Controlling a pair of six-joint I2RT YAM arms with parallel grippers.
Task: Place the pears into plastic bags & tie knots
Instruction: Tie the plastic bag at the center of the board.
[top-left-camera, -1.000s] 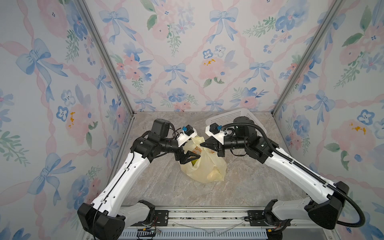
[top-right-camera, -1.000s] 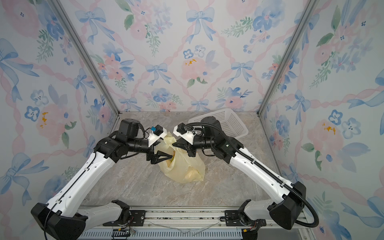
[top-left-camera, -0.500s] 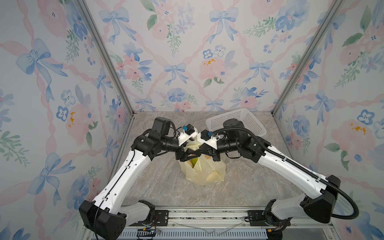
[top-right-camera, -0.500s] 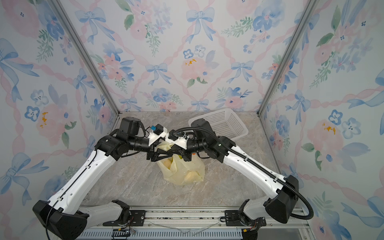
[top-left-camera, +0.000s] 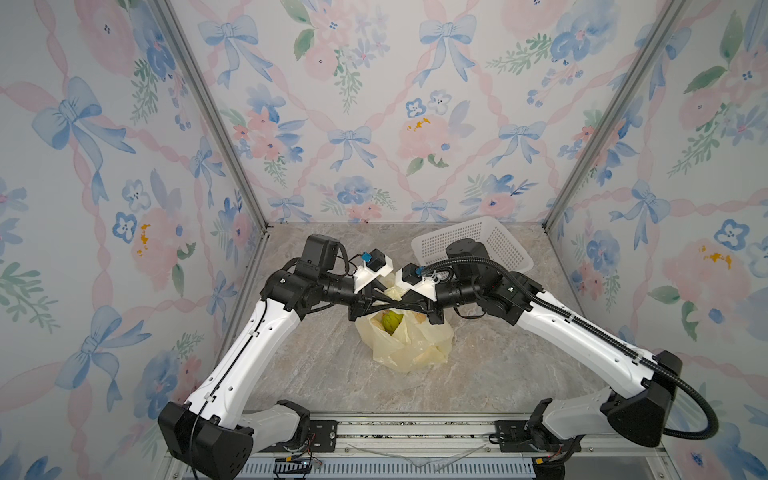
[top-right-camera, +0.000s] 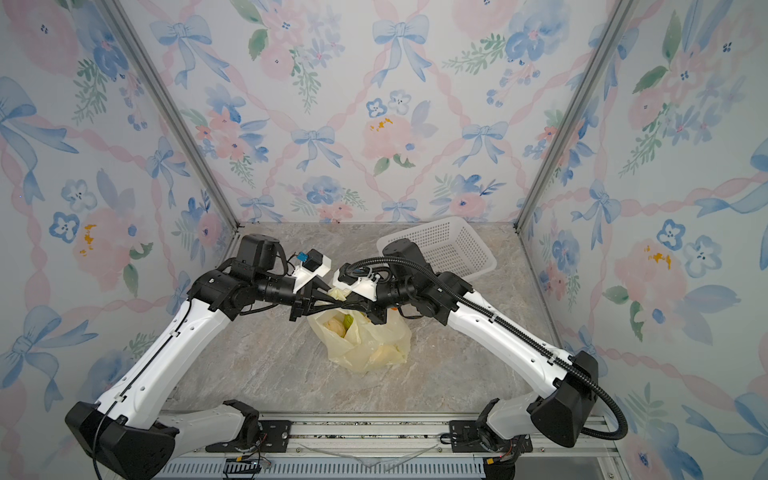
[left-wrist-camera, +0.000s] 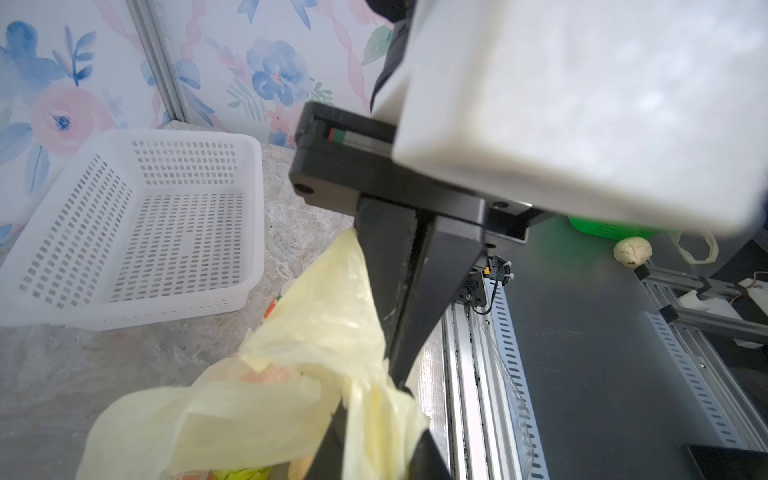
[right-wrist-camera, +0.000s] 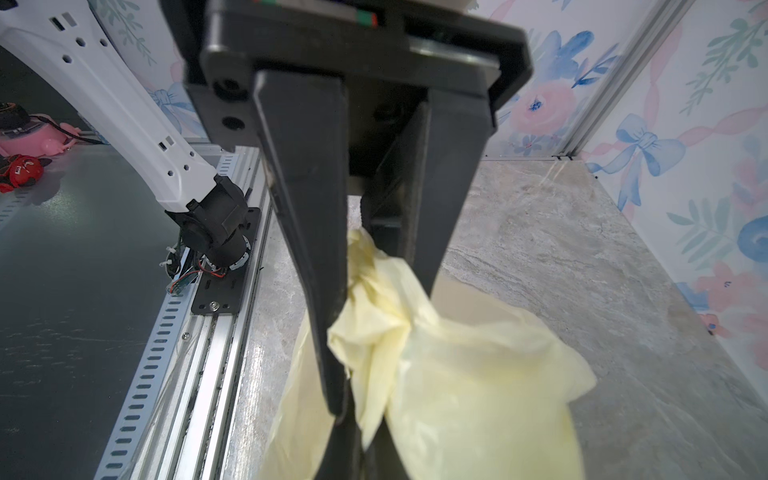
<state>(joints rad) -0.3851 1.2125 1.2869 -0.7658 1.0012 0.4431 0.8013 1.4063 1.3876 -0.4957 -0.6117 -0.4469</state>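
Plastic bag (top-left-camera: 407, 345): pale yellow, slumped on the marble tabletop (top-left-camera: 332, 374) between the two arms, with its top drawn upward.
Pears: a green pear (top-left-camera: 392, 321) and a cream pear (top-right-camera: 334, 326) show at the bag's mouth.
Left gripper (right-wrist-camera: 374, 332): clamped on a bunched strip of the bag.
Right gripper (left-wrist-camera: 401, 374): pinched tight on the bag's plastic, crossing the left's fingers.
White basket (top-left-camera: 478, 245): at the back wall, behind the right arm.

Left arm (top-left-camera: 257, 345) and right arm (top-left-camera: 582, 336), white with black joints, rise from their bases, elbows out, forearms angled inward until the wrists nearly meet. The left pincer (left-wrist-camera: 380, 436) and right pincer (left-wrist-camera: 401, 370) cross tip over tip. The right jaws are pressed together and the left jaws stand narrowly apart.
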